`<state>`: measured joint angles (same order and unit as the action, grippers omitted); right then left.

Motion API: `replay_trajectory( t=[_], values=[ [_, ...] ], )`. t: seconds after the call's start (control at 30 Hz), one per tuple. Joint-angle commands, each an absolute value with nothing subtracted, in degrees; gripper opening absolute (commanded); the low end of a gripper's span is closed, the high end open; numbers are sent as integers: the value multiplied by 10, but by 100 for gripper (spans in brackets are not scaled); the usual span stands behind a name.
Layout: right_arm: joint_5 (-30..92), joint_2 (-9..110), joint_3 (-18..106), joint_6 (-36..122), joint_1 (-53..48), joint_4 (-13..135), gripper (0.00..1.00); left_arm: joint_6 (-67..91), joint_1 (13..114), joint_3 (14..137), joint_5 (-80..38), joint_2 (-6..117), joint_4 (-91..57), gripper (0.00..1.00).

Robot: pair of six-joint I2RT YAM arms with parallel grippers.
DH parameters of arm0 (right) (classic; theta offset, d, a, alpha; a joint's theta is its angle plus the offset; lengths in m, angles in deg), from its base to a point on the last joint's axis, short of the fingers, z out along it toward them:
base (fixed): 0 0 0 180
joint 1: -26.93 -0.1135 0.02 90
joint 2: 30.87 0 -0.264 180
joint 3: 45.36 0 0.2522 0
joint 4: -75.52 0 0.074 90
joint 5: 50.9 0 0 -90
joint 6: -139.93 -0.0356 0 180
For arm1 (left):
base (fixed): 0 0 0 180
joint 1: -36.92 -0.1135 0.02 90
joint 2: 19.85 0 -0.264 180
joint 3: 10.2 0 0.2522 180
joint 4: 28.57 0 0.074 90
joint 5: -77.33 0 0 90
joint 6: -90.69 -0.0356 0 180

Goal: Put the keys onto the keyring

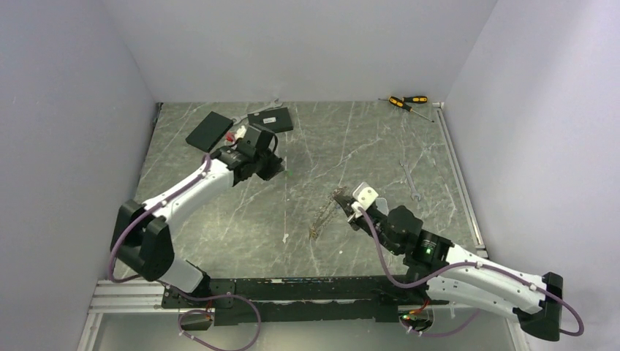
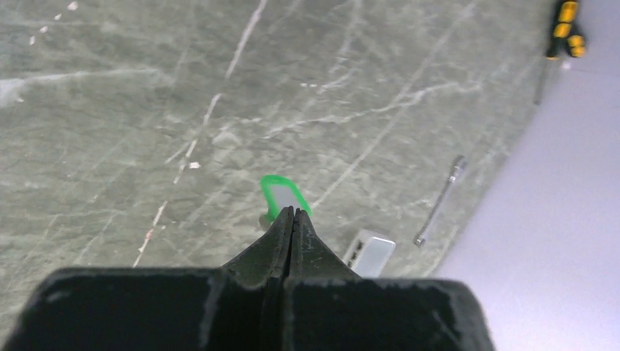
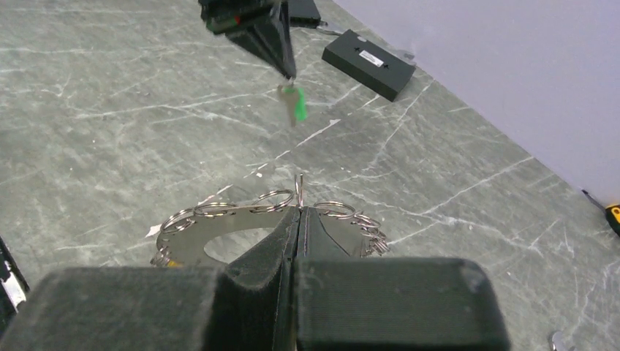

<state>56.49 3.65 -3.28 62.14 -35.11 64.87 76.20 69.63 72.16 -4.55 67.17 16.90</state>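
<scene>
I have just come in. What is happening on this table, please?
The left arm's gripper has its jaws shut on a small metal key with a green plastic tag, which hangs from them over the grey marbled table. The right arm's gripper has its jaws shut on the rim of the large silver metal keyring, which is edged with small split rings. The key is apart from the ring and not yet on it.

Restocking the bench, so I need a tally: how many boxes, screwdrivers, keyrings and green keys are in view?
boxes: 2
screwdrivers: 2
keyring: 1
green key: 1
Total: 6
</scene>
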Motion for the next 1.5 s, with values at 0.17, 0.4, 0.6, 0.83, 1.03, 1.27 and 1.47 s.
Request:
replay_trajectory(
  t=[0.17,0.4,0.6,0.83,1.03,1.27,1.47],
  values=[
    [549,119,53,635,-354,720,0,652,698,692,-80,564,55,0],
    [534,175,106,710,-354,648,0,646,698,621,-130,517,-52,0],
    [477,186,112,778,-354,623,0,642,698,578,-179,489,-111,0],
    [434,203,92,804,-354,654,0,640,697,552,-229,467,-144,0],
    [439,232,94,788,-354,678,0,639,699,545,-249,458,-164,0],
    [452,255,101,784,-353,697,0,631,707,531,-267,447,-172,0],
    [465,256,99,776,-350,716,0,612,718,531,-262,442,-161,0]
  ],
)
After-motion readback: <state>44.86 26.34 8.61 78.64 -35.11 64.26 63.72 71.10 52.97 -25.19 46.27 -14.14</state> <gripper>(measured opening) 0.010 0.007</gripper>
